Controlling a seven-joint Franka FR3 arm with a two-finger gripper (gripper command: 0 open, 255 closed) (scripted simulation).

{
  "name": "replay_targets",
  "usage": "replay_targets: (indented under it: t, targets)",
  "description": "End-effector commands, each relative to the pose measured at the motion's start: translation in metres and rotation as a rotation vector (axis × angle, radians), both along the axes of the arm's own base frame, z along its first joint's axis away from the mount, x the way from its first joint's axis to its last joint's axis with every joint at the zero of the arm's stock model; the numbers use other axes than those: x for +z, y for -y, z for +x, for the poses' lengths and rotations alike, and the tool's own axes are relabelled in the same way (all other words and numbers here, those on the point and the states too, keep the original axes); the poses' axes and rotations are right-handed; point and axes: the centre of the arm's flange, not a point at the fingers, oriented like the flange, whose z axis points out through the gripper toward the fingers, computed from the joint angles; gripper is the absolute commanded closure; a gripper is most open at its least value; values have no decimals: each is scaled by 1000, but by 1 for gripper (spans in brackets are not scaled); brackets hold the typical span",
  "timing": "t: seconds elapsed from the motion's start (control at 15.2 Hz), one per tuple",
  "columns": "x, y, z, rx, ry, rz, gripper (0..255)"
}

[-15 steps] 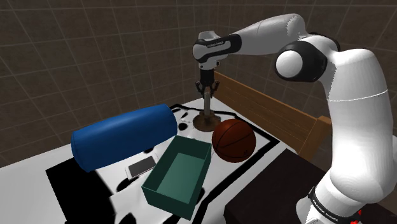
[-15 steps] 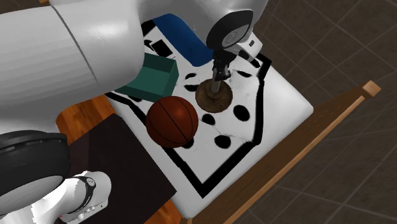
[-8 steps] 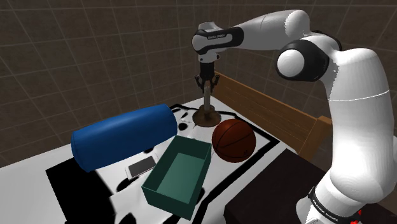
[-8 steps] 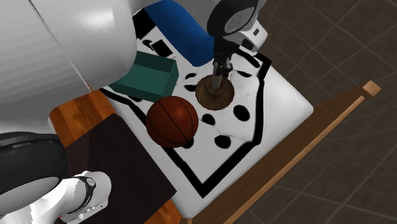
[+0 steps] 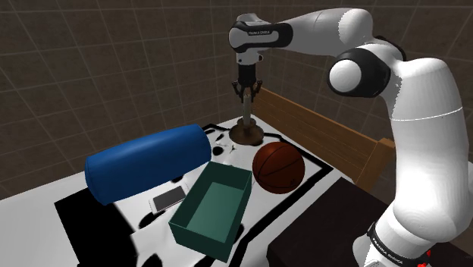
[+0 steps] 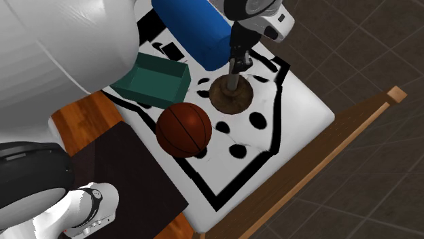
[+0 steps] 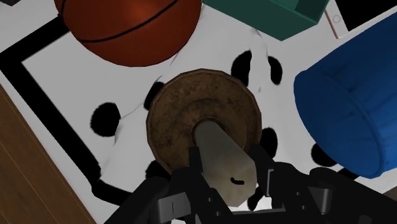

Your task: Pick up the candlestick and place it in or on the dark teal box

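While the pincer (image 5: 246,93) clamps the candlestick (image 5: 247,125) by its stem, base seemingly just clear of the bed cover (image 6: 299,102) beside the basketball (image 5: 278,168) | step: lift | next: carry to the teal box (image 5: 198,234), lower, release.

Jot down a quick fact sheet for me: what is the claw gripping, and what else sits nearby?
Candlestick: upright, round brown base, seemingly just off the spotted cover
Gripper: shut on its stem from above
Teal box: open-topped, beside the basketball
Basketball: close to the candlestick's base
Blue bolster: lying on its side near the box
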Motion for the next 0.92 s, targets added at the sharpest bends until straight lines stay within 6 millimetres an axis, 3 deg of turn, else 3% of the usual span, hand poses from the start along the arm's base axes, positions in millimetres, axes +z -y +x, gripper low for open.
replay_targets:
  t: [0.0, 0.79, 0.86]
  targets:
    - [12, 0, -1, 0, 1, 0, 255]
    - [70, 0, -1, 0, 1, 0, 255]
    - [73, -11, -7, 0, 1, 0, 255]
